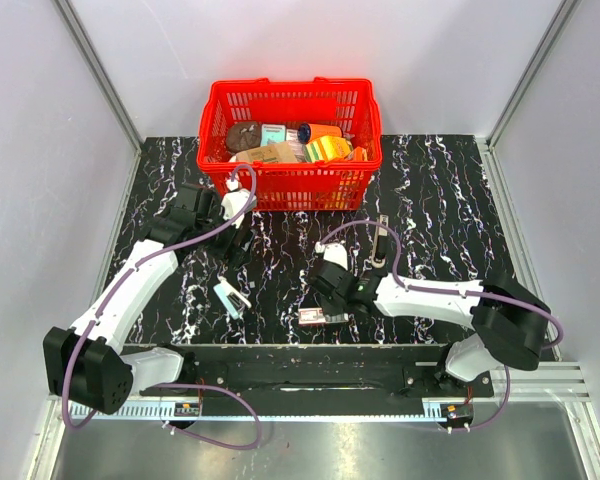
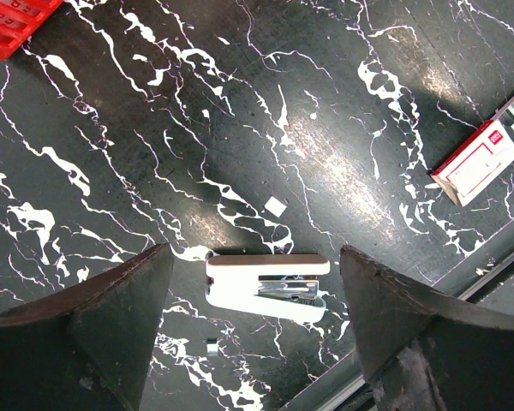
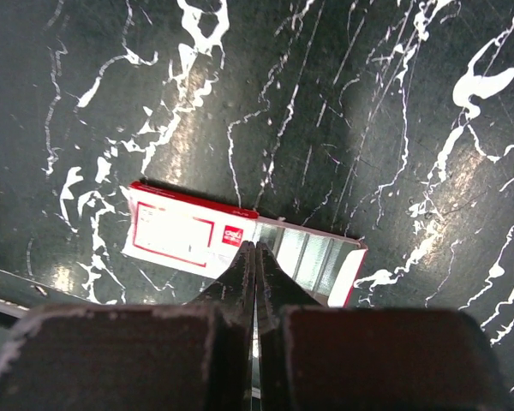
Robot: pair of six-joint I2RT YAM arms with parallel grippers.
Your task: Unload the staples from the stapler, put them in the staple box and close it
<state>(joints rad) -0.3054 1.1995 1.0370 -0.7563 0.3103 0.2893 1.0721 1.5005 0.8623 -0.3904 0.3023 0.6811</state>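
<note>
Lying on the black, white-veined counter (image 1: 430, 200), the light-blue stapler (image 1: 231, 297) sits in the near-left part of the surface, just in front of the left gripper (image 1: 238, 248) and well apart from the red shopping basket (image 1: 290, 180) at the back. From above, its long axis runs diagonally, from far-left to near-right.

In the left wrist view the stapler (image 2: 265, 287) lies crosswise, its long axis running across the gap between the two fingers (image 2: 111, 325). The pale upper edge faces away from the camera, and the silvery metal part shows on the half toward the right of that view. The left gripper (image 2: 255, 251) is spread wide, with bare counter between each finger and the stapler, so nothing is held. A small white scrap (image 2: 276, 205) lies just beyond the stapler and a tiny metal bit (image 2: 212, 346) lies on its near side.

The right gripper (image 1: 325, 303) hangs over a white-and-red staple box (image 1: 313, 317) near the middle front of the counter. In its wrist view the fingers (image 3: 240, 274) are pressed together with no gap, their tips over the middle of the staple box (image 3: 180, 231). The box's tray is slid partly out, showing silvery rows inside. Whether anything thin is pinched there cannot be told.
</note>
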